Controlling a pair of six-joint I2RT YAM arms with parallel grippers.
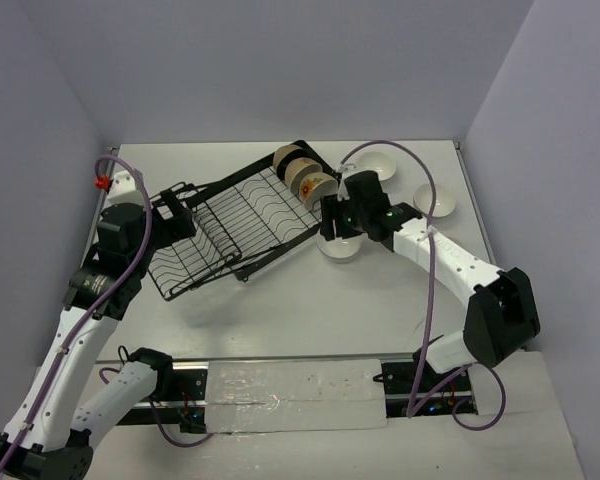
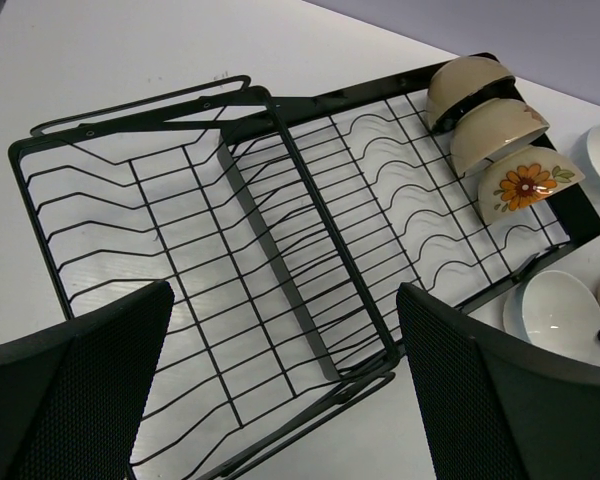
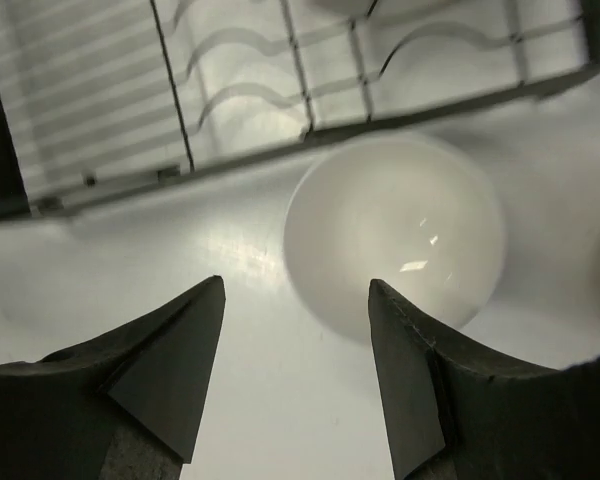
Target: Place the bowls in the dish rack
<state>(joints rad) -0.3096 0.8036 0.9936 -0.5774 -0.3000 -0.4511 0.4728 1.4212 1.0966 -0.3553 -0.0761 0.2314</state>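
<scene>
from the top view, the right claw (image 1: 332,232) is hanging over a white bowl (image 1: 340,250) that is sitting on the bench (image 1: 310,310), just beside the near-right edge of the dish rack (image 1: 235,230). three bowls are already standing on edge in the rack's far corner: two tan bowls (image 1: 288,163) and a flower-patterned bowl (image 1: 320,186). two more white bowls (image 1: 378,165) are lying on the bench behind the right arm. the left claw (image 1: 177,215) is hovering over the rack's left section.

in the left wrist view, its fingers (image 2: 80,390) are gaping wide over bare tines, holding nothing. any drop from here is risking a snag on the wire and a shifted rack.

in the right wrist view, the fingers (image 3: 160,370) are standing wide apart and empty. the white bowl is lying ahead of the tips rather than between them, probably nearer the right finger, though the angle is making that hard to judge. closing from here is risking a pinch on air, or a glancing knock that is pushing the smooth bowl against the rack's rail. a thin grip on the rim is also risking a slip during the lift.
</scene>
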